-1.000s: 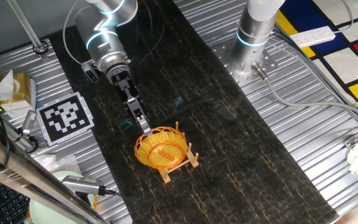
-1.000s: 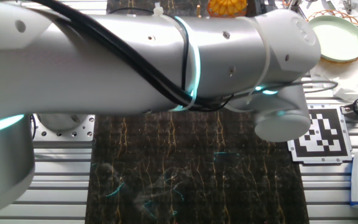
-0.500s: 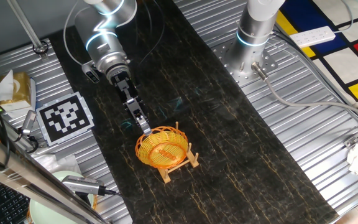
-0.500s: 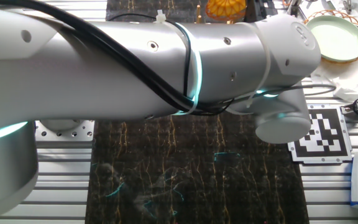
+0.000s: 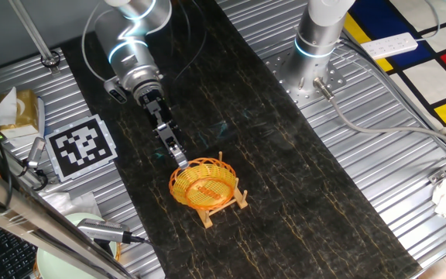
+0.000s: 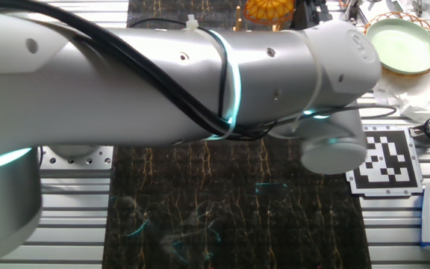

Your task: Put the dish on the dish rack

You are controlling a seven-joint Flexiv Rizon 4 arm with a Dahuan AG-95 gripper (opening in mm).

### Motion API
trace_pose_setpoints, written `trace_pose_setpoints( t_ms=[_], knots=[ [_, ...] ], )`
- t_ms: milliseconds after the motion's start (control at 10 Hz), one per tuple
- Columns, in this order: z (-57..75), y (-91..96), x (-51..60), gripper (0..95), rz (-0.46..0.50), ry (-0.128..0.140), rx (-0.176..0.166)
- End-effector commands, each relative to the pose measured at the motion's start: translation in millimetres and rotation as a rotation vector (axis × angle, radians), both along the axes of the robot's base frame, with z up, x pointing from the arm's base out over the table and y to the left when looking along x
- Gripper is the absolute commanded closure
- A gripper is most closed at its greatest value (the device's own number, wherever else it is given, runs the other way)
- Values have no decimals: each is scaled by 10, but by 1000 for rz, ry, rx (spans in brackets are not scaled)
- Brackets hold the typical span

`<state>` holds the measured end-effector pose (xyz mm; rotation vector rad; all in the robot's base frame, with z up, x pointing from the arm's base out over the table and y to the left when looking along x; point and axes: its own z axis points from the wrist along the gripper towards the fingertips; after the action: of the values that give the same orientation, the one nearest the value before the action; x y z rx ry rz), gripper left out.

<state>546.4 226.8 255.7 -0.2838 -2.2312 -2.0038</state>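
Observation:
The orange-yellow woven dish (image 5: pixel 201 184) rests tilted on the small light-wood dish rack (image 5: pixel 239 198) on the dark table strip. Rack pegs stick out behind the dish and at its front edge. My gripper (image 5: pixel 180 161) reaches down from the upper left, its narrow fingers closed together on the dish's upper-left rim. In the other fixed view the arm fills most of the frame; only the top of the dish (image 6: pixel 267 9) and parts of the gripper and rack show above it.
A fiducial marker card (image 5: pixel 82 146) lies left of the gripper. A second arm's base (image 5: pixel 316 46) stands at the back right. A pale green plate (image 6: pixel 403 43) and a tissue box (image 5: pixel 18 108) sit off the dark strip.
The arm has shifted slightly in the other fixed view. The gripper stays at the dish's rim and the dish stays on the rack.

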Motion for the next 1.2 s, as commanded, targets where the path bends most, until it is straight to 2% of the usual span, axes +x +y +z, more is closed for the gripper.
trace_pose_setpoints(
  t_ms=[100, 500, 800, 1000, 1200],
  knots=[
    [-13, 2, -1, 950, -21, -5, 0],
    [-73, -24, -26, 950, -45, -18, 0],
    [-107, -39, -43, 950, -54, -17, 0],
    [-109, -41, -45, 950, -52, -41, 9],
    [-113, -44, -49, 950, -51, -42, 7]
  ],
)
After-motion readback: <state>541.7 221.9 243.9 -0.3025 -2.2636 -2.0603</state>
